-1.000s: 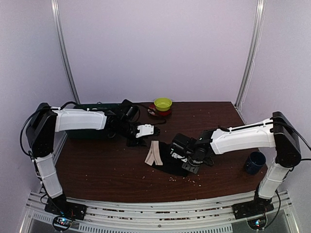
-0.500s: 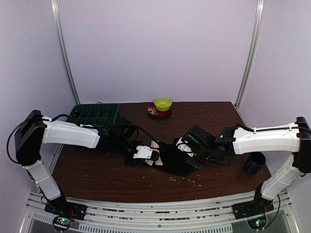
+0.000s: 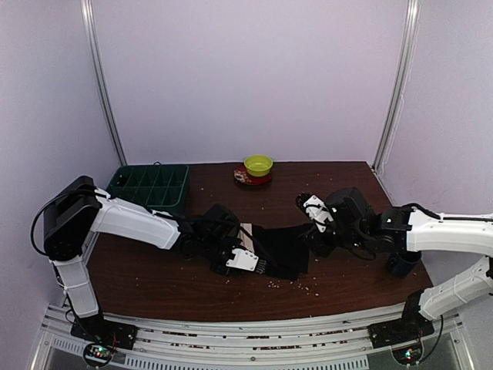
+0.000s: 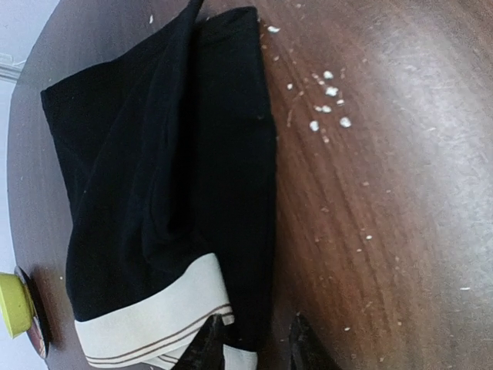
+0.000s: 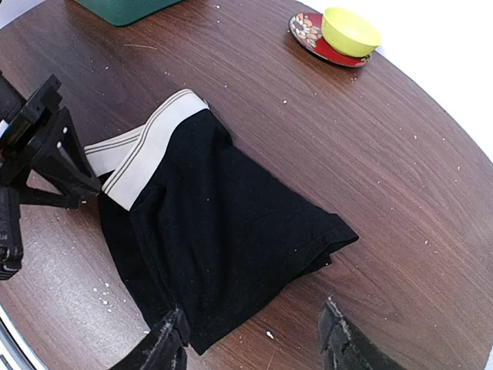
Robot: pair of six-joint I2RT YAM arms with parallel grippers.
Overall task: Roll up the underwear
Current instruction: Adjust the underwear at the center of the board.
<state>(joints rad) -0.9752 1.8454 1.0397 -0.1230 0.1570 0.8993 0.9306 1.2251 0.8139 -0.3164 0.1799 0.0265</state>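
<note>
The underwear [image 5: 231, 231] lies flat at the middle of the counter [image 3: 323, 177], between the two arms. It is soft, matte black cloth, roughly oblong, with loose folds running along its length and one leg corner jutting to a point. At its left end is a broad cream waistband [image 5: 146, 146] of ribbed elastic, marked with thin brown stripes.

The left pincer [image 4: 254, 331] sits low at the waistband end. Its two dark fingers [image 4: 208, 343] straddle the corner of the cloth, with a sliver of bare wood showing beside one of them; whether they actually bite the fabric I cannot tell. The right pincer [image 5: 254, 347] hangs above the opposite, hemmed end with its fingers spread wide and nothing between them.

The counter is dark brown wood with a fine grain and faint scratches, dotted with pale crumbs [image 4: 327, 92]. At its far edge a glossy yellow-green bowl [image 5: 350, 31] rests on a round red patterned saucer [image 5: 304, 27]. A green plastic tray [image 3: 150, 185] divided into square cells stands at the far left. A dark blue mug [image 3: 404, 262] sits near the right edge, partly hidden by the right arm.
</note>
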